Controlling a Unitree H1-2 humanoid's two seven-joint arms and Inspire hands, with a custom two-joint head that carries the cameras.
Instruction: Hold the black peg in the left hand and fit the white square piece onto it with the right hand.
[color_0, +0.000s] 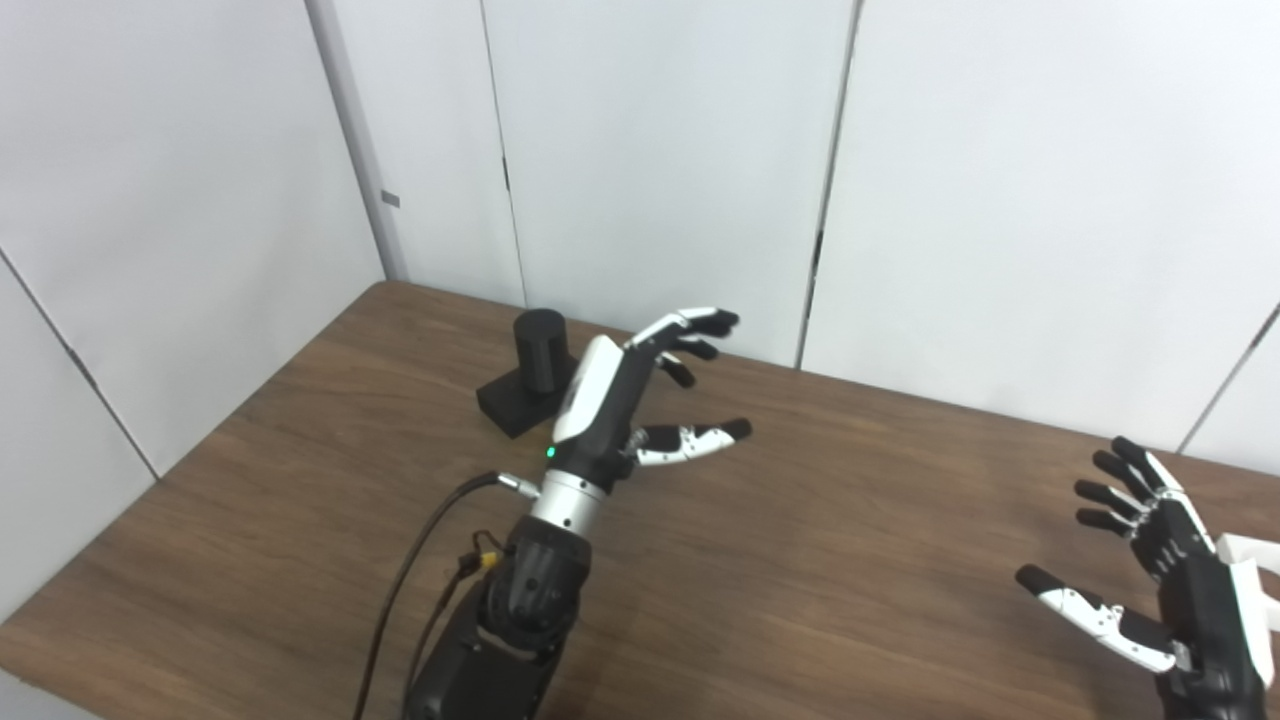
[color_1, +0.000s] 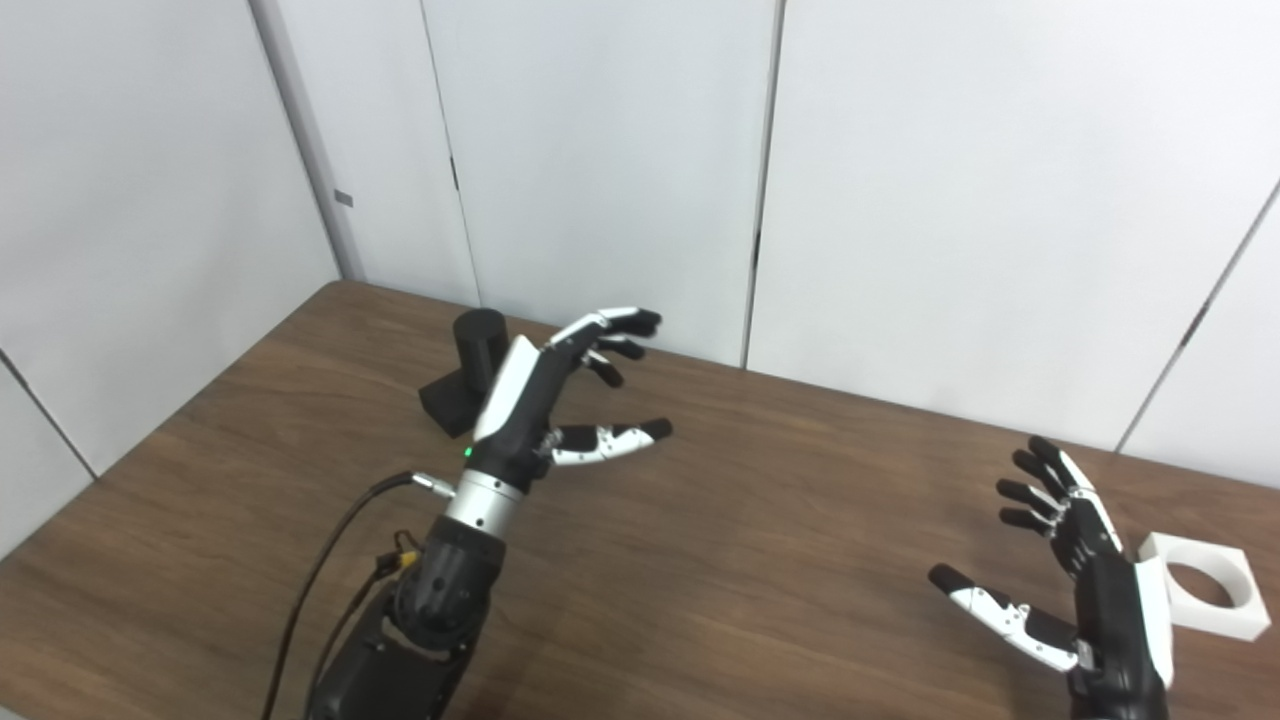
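Take the black peg (color_0: 540, 348) as your landmark: it stands upright on its flat square base at the far left of the wooden table (color_0: 800, 560), close to the back edge. Your left hand (color_0: 610, 400) hovers just beside it on the near-right side, raised off the table, fingers spread and thumb held apart, holding nothing. Your right hand (color_1: 1090, 585) is well apart from the peg, far across the table toward the near right corner, also spread wide and empty. The white square piece (color_1: 1200, 590) lies flat on the table just beyond that hand, on the side away from the peg, its round hole facing up.

Neither part is held yet, so the first step is the grasp on the peg. Both parts look like rigid moulded plastic, probably light, with smooth faces that could slip under a loose hold. Wrap the left hand low around the peg's cylinder or across its base, leaving the top free for the hole. Pinch the white piece by two opposite outer walls, keeping fingers out of the hole. Expect a snug fit, so you will need the hole squarely aligned with the peg's axis before pressing down
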